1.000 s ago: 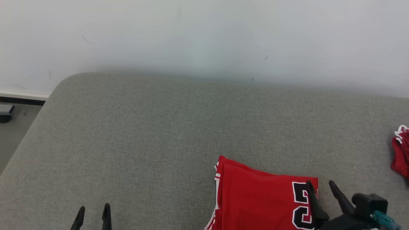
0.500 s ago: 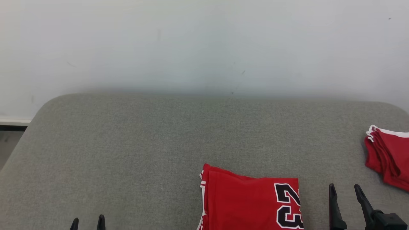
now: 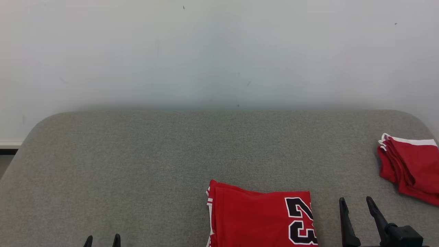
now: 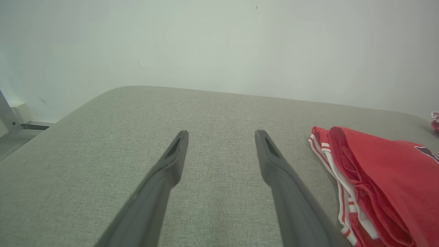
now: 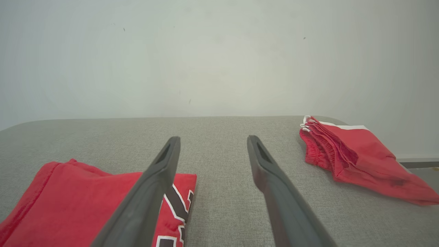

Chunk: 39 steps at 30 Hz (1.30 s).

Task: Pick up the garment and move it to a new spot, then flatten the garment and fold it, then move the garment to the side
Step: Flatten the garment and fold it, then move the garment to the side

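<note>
1. Now that my right gripper (image 3: pixel 355 199) has drawn back off the number "23", it hangs wide open and empty at 5 o'clock, just beside the folded red jersey (image 3: pixel 253 219).
2. My left gripper (image 3: pixel 103 237), at 7 o'clock, is equally spread and holds nothing.
3. The jersey lies released on the grey cushion (image 3: pixel 137 164). I judge the folding done, with only the move aside left.
4. Folded red shorts (image 3: pixel 408 168) lie at 3 o'clock. My head turned, the cloth did not move.
</note>
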Tool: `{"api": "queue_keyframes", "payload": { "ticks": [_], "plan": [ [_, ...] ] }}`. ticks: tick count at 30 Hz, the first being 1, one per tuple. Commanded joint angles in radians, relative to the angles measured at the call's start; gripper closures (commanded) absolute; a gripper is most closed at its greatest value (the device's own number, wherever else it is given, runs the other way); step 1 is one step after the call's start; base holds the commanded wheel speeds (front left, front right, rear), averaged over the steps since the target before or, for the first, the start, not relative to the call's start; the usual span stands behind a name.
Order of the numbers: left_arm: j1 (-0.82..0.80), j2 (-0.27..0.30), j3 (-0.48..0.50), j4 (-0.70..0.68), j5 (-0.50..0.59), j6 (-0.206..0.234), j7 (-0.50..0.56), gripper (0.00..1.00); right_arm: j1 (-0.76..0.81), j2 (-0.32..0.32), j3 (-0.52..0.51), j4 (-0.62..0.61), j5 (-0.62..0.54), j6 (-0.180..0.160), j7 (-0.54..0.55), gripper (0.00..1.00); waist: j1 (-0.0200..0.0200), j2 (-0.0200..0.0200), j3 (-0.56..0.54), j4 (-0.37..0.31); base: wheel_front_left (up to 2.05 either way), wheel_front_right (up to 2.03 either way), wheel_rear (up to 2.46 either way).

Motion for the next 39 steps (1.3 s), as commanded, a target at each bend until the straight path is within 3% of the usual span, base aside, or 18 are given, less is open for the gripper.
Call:
{"api": "queue_keyframes", "payload": {
  "ticks": [1, 19, 22, 23, 25, 29, 33, 39],
  "plan": [
    [-0.008, 0.007, 0.002, 0.008, 0.002, -0.001, -0.001, 0.0, 0.01, 0.0, 0.002, -0.005, 0.0, -0.002, 0.003, 0.0, 0.0, 0.0, 0.001, 0.0, 0.0, 0.0, 0.0],
    [-0.02, 0.016, -0.001, 0.012, -0.009, 0.019, 0.004, 0.0, 0.015, 0.0, 0.007, -0.015, 0.029, -0.002, 0.048, 0.0, 0.0, 0.0, 0.007, 0.008, 0.0, 0.0, 0.0],
    [-0.017, 0.015, -0.002, 0.006, -0.012, 0.022, 0.004, 0.0, 0.003, 0.0, 0.011, -0.017, 0.076, -0.002, 0.207, 0.0, 0.0, 0.0, 0.013, 0.011, 0.0, 0.0, 0.0],
    [-0.012, 0.017, -0.001, 0.001, -0.014, 0.026, 0.005, 0.0, -0.015, 0.0, 0.014, -0.038, 0.102, -0.002, 0.372, 0.0, 0.0, 0.0, 0.019, 0.012, 0.0, 0.0, 0.0],
    [-0.012, 0.02, -0.003, -0.005, -0.014, 0.028, 0.009, 0.0, -0.031, 0.0, 0.029, -0.078, 0.095, -0.002, 0.525, 0.0, 0.0, 0.0, 0.027, 0.016, 0.0, 0.0, 0.0],
    [-0.028, 0.022, -0.02, -0.016, -0.003, 0.025, 0.016, 0.0, -0.053, -0.001, 0.009, -0.126, 0.098, -0.002, 0.728, 0.0, 0.0, 0.0, 0.051, 0.038, 0.0, 0.0, 0.0],
    [-0.035, 0.023, -0.036, -0.021, 0.004, 0.023, 0.022, 0.0, -0.071, 0.0, -0.005, -0.105, 0.065, -0.002, 0.868, 0.0, 0.0, 0.0, 0.083, 0.066, 0.0, 0.0, 0.0],
    [-0.066, 0.027, -0.057, -0.029, 0.013, 0.02, 0.023, 0.0, -0.118, 0.0, -0.027, -0.063, 0.042, -0.002, 0.9, 0.0, 0.0, 0.0, 0.143, 0.112, 0.0, 0.0, 0.0]
  ]
}}
